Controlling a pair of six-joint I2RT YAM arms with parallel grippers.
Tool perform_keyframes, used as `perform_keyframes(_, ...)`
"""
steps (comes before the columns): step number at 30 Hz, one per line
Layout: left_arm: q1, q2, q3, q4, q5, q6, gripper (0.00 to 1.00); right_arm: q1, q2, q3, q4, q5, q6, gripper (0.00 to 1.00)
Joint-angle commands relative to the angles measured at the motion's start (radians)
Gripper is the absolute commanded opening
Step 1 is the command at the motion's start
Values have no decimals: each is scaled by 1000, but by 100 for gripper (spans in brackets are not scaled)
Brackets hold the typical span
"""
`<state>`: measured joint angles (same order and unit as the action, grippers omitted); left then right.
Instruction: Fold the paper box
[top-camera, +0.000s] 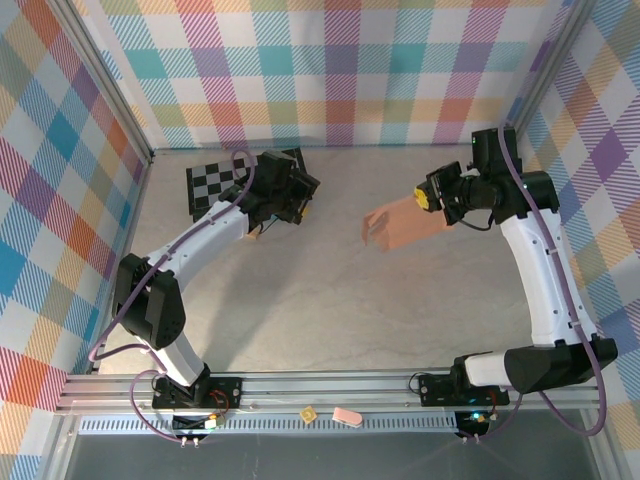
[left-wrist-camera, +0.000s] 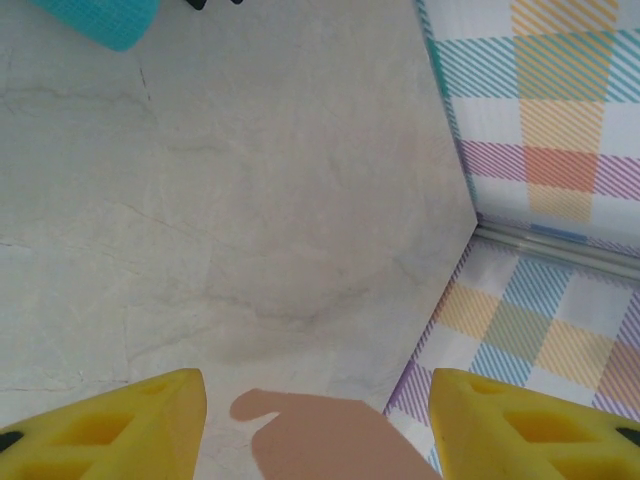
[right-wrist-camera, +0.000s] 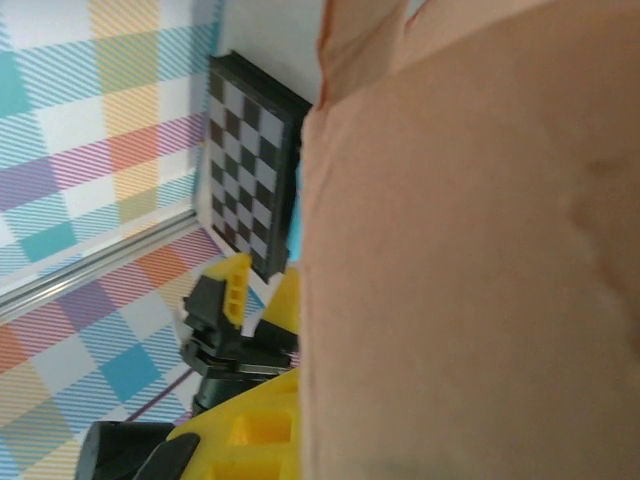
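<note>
Paper box (top-camera: 405, 228), salmon-orange thin cardboard with flaps: it lies right of centre in the overhead frame, long axis roughly left to right. Its right end meets the right gripper (top-camera: 430, 200).

Right gripper: jaws are closed on that end of the paper box. In the right wrist view the cardboard covers the right side of the frame as one broad, nearly flat panel. There is a single crease and a narrow flap turned at the upper edge. One yellow finger (right-wrist-camera: 255, 432) shows at the bottom left beside the panel.

Fold state (judgement): early.
- At the left end in the overhead frame a few small flaps look turned up.
- The main panel reads flat, with no walls standing and no lid closed.
- The sheet is lifted clear of the pale marbled table.
- Left to do: raise the side walls, tuck the tabs and close the lid, which is most of the job.

Left gripper (top-camera: 290, 195): upper centre-left of the overhead frame, well apart from the box, by the right edge of the black-and-grey chequered board (top-camera: 215, 180).

In the left wrist view its two yellow fingers (left-wrist-camera: 130, 425) stand wide apart at the bottom corners, gripping nothing that shows. A rounded salmon-toned shape (left-wrist-camera: 330, 445) sits at the bottom edge between them and touches neither. I cannot tell what it is.
</note>
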<state>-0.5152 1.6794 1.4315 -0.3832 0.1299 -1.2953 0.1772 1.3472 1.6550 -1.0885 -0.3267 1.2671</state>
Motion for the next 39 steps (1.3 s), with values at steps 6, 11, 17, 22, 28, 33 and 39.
perform_keyframes(6,3,-4,33,-127,79,183,57,13,258,20,87,-58,71,0)
perform_keyframes(11,-10,-38,20,-194,78,380,58,14,415,56,185,-85,67,0)
perform_keyframes(17,-83,-27,-10,-194,108,605,64,15,471,-12,294,-117,70,0)
perform_keyframes(22,-160,28,-13,-180,62,714,66,15,482,-43,325,-127,50,0)
perform_keyframes(28,-193,73,0,-148,-24,785,67,15,491,-56,321,-138,40,0)
perform_keyframes(33,-217,110,7,-171,-114,832,66,13,502,-54,322,-145,42,0)
perform_keyframes(39,-230,146,1,-96,-128,846,58,13,510,-55,321,-159,40,0)
